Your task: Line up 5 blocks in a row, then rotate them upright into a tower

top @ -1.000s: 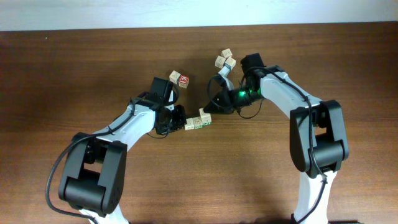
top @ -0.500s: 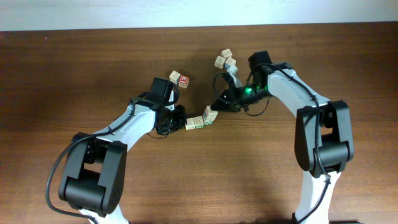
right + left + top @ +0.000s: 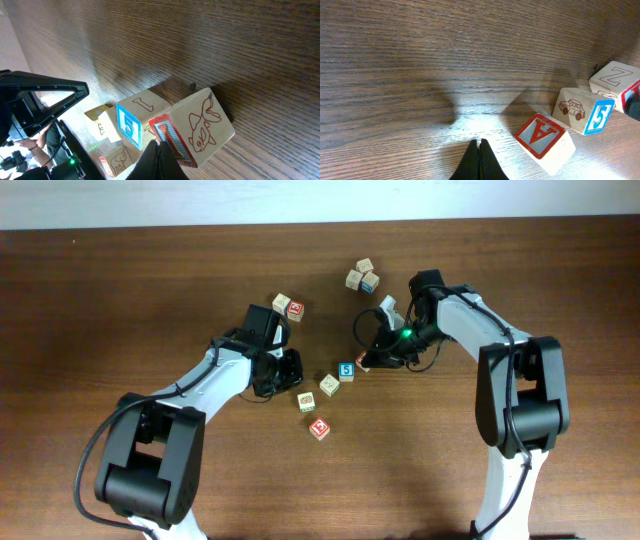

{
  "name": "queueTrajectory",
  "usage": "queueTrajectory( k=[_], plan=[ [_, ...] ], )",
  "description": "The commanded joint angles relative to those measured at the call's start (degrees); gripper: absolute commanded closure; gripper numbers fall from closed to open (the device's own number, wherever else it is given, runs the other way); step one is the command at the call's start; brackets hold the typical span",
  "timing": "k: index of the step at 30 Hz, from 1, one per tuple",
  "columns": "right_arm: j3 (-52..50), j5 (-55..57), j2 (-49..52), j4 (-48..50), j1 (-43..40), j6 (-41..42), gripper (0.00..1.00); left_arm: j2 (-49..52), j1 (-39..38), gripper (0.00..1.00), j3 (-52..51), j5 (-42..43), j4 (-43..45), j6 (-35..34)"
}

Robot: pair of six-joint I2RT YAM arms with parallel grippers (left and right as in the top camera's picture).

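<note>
White-shelled arms (image 3: 215, 380), black joints (image 3: 150, 470) and cables (image 3: 97, 442), one green light (image 3: 405, 333)

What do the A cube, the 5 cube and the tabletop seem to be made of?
A cube and 5 cube: probably pale, matte raw wood with printed colour; faint grain shows. Tabletop: dark wood or wood-look laminate, slightly glossy; streaky grain, soft glare.
</note>
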Motion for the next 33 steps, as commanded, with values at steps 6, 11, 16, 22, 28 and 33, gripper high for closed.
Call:
queueTrajectory(
  k=[6, 11, 16, 22, 28, 33],
  plan=[
    [0.9, 6.43, -5.77, -1.55, 0.31, -1.18, 0.96, -0.85, -0.09, 1.0, 3.41, -0.26, -1.07, 6.54],
    [0.9, 8.81, -16.55, -3.82, 1.66, -1.09, 0.96, -8.98, -0.09, 1.0, 9.86, -11.85, -7.69, 8.07],
    [0.87, 14.38, -19.61, -9.2, 6.51, -0.94, 0.95, -16.24, 0.17, 1.0, 10.21, -13.94, -11.04, 8.02],
    [0.83, 18.91, -19.61, -9.38, 5.99, 1.18, 0.74, -19.1, -2.4, 1.0, 10.19, -13.9, -20.37, 8.02],
    [0.85, 19.04, -19.61, -8.57, -0.37, 2.03, 0.56, -17.75, -9.53, 0.8, 7.85, -14.95, -20.87, 8.02],
    [0.83, 19.06, -19.61, -9.07, -2.99, 2.03, 0.52, -12.24, -12.76, 0.69, 7.32, -20.33, -19.74, 8.0]
  ],
)
